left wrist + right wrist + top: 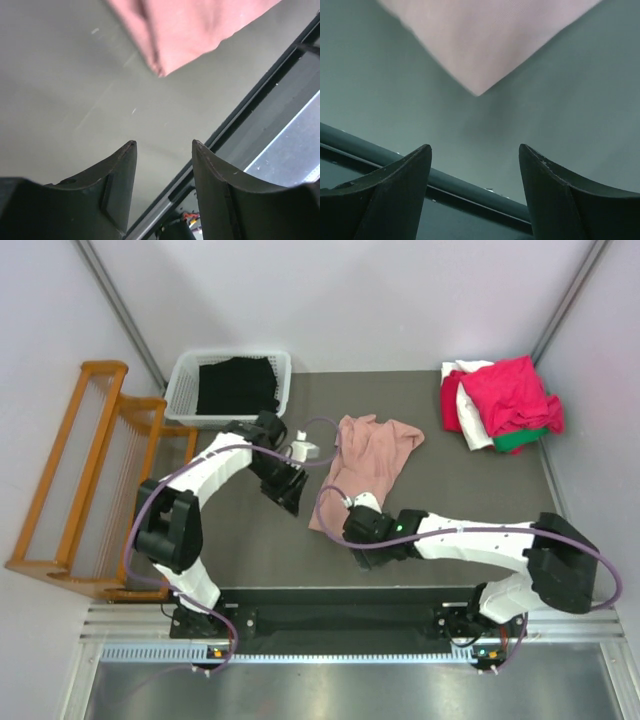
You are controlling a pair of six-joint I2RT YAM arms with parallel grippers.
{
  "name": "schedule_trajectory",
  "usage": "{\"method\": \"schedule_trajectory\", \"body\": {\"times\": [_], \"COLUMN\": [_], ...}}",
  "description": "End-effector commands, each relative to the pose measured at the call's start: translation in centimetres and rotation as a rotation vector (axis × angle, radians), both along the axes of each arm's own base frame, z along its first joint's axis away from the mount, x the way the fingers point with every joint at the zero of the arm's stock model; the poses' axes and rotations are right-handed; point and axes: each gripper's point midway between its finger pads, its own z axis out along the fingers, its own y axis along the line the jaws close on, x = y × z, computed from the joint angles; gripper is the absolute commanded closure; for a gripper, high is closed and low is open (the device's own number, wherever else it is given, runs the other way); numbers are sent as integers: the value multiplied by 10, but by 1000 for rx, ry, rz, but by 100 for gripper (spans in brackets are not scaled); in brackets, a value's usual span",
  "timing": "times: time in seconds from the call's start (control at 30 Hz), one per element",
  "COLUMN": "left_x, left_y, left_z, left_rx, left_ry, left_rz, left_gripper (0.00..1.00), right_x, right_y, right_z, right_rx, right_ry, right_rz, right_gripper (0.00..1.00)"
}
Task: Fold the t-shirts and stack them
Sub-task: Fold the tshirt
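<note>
I see the dusty-pink t-shirt (368, 462) lying alone near the middle of the dark tabletop (260, 552). It is loosely rumpled, with its wider end toward the far side and a narrower end running down toward me. No print shows on the side facing up.

The left pincer (162, 145) hangs over bare tabletop just left of the shirt's near end. Its two fingers (119, 172) stand moderately apart with nothing between them. In its wrist view the shirt's near corner sits ahead of the tips, clear of them, and the tabletop's near edge runs diagonally on the right.

The right pincer (475, 147) is spread wide and also empty. It sits low at the near end of the shirt, and the cloth comes to a point a little beyond the gap between its fingers (402, 185). From the overhead view, the arm's dark wrist covers that spot, so I cannot tell whether it touches the fabric.

In the far right corner, well apart from the pink shirt, sits a heap of other shirts. The crimson-pink shirt (512, 392) is on top, the white shirt (470, 375) shows at its left, and the green shirt (521, 440) peeks out at the near edge.

At the far left stands a white basket (184, 380) holding black cloth (238, 386). A wooden rack (90, 470) stands off the tabletop's left side.
</note>
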Motion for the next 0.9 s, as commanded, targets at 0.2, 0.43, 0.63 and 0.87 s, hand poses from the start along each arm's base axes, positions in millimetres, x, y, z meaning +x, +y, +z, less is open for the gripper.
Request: {"method": "schedule_trajectory", "body": {"times": [0.2, 0.43, 0.63, 0.87], "left_x": [6, -2, -14, -14], "left_y": [-33, -47, -64, -79], "left_z": [-25, -52, -66, -57], "left_rx": [1, -3, -14, -49], "left_ry": [-53, 25, 78, 76], "left_rz": [-25, -62, -102, -116], "left_gripper": [44, 45, 45, 45], "right_x": [17, 25, 26, 34], "right_y": [37, 46, 45, 34], "right_z": [-4, -6, -12, -21], "right_rx": [11, -1, -16, -29], "right_ry": [-85, -92, -78, -72], "right_rz": [11, 9, 1, -31], "right_gripper": [30, 30, 33, 36]}}
